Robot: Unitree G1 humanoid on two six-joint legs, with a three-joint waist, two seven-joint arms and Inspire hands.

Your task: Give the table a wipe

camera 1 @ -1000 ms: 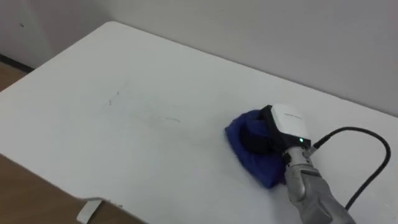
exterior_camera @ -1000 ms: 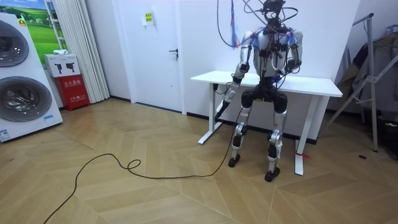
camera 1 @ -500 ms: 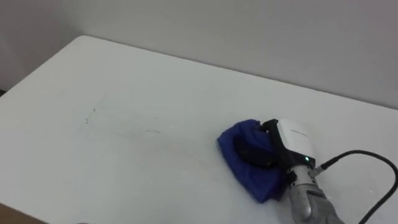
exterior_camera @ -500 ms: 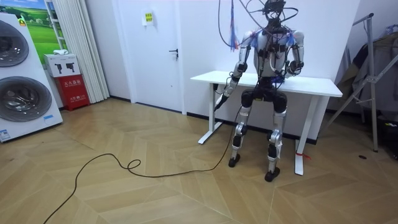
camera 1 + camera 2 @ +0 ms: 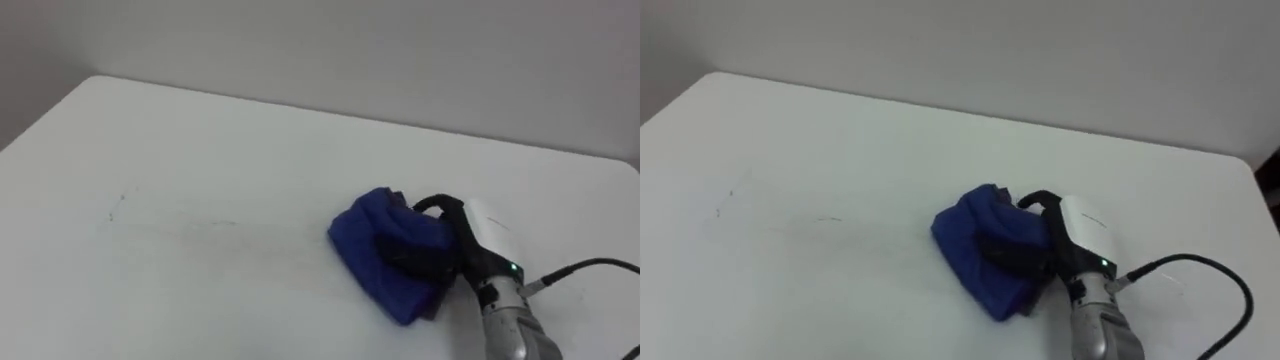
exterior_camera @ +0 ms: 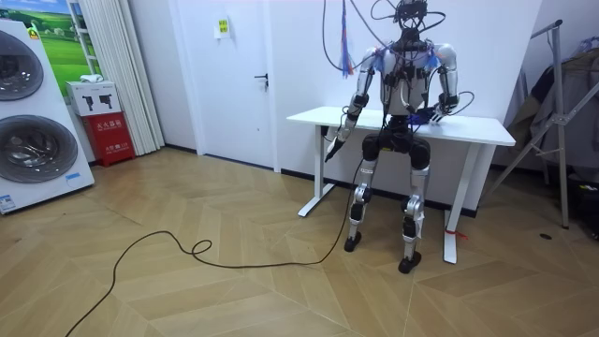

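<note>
The blue cloth (image 5: 372, 262) lies bunched on the table (image 5: 200, 140), right of the table's middle and well clear of its edges. It appears light, soft and limp, so expect it to fold and drag rather than slide as a flat pad; take it at the thick gathered part and press it down onto the table. The right hand (image 5: 482, 243) rests on the cloth's right side, its dark fingers (image 5: 410, 250) and thumb closed on a fold, while the left hand (image 6: 332, 140) hangs beside the table's left end, above tabletop height.
</note>
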